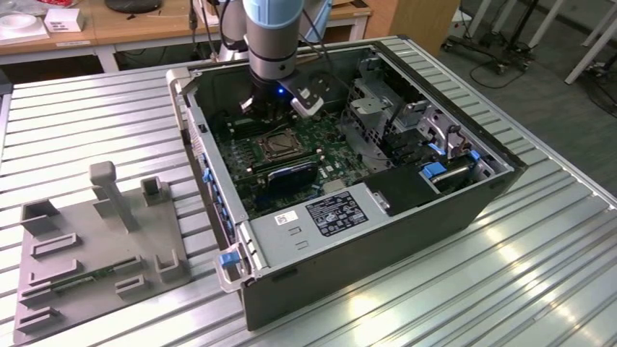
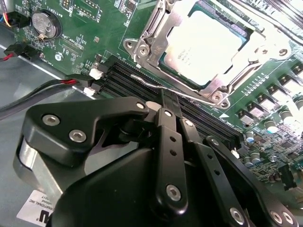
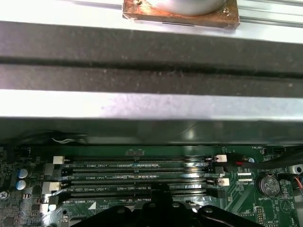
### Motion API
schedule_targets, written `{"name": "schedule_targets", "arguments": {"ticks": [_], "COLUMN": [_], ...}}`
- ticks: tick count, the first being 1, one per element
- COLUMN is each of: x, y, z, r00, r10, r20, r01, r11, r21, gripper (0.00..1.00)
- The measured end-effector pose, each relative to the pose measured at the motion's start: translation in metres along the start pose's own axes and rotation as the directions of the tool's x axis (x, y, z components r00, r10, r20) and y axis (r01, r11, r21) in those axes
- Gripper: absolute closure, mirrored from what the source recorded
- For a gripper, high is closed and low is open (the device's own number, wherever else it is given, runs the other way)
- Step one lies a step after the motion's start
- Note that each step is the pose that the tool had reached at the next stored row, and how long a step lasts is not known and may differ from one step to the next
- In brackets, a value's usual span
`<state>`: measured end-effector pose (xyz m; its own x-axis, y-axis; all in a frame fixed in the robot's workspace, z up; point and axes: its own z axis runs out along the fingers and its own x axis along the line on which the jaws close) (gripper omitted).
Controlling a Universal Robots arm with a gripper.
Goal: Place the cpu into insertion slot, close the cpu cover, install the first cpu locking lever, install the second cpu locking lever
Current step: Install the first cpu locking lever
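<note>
The cpu (image 2: 210, 45), with a silvery-beige top, lies in the insertion slot (image 2: 142, 49) on the green motherboard. The cpu cover (image 2: 267, 47) lies down around the chip's edges. A thin wire locking lever (image 2: 147, 80) runs along the socket side next to the memory slots. My gripper (image 2: 171, 101) is shut, and its black fingertips sit at the middle of that lever, on or just over it. In the exterior view the gripper (image 1: 259, 108) hangs inside the open computer case, just behind the socket (image 1: 277, 144). The first wrist view has the fingertips (image 3: 161, 191) over the memory slots.
Long black memory slots (image 3: 137, 172) lie between the socket and the case wall (image 3: 151, 71). A coin battery (image 2: 45, 26) and red-black cables (image 2: 47, 87) are near the gripper. Drive cages (image 1: 424, 144) fill the case's other side. A grey fixture plate (image 1: 97, 246) lies on the table.
</note>
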<state>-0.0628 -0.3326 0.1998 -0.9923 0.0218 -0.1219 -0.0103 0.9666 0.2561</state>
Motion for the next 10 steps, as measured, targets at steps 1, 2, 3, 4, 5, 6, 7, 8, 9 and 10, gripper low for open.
{"name": "schedule_targets", "arguments": {"ticks": [1,2,3,4,5,6,7,8,9,10], "x": [0.0,0.0,0.0,0.0,0.0,0.0,0.0,0.0001,0.0001,0.0002], "y": [-0.0001,-0.0002,-0.0003,-0.0004,-0.0005,-0.0006,-0.0007,-0.0008,-0.0009,-0.001], "z": [0.0004,0.0008,0.0012,0.0015,0.0019,0.0022,0.0026,0.0029,0.0033,0.0037], "r00": [1.0,1.0,1.0,1.0,1.0,1.0,1.0,1.0,1.0,1.0], "r10": [0.0,0.0,0.0,0.0,0.0,0.0,0.0,0.0,0.0,0.0], "r20": [0.0,0.0,0.0,0.0,0.0,0.0,0.0,0.0,0.0001,0.0], "r01": [0.0,0.0,0.0,0.0,0.0,0.0,0.0,0.0,0.0,0.0], "r11": [1.0,1.0,1.0,1.0,1.0,1.0,1.0,1.0,1.0,1.0], "r21": [0.0,0.0,0.0001,0.0,0.0,0.0,0.0,-0.0001,-0.0001,-0.0001], "gripper": [0.89,0.89,0.89,0.89,0.89,0.89,0.89,0.89,0.89,0.89]}}
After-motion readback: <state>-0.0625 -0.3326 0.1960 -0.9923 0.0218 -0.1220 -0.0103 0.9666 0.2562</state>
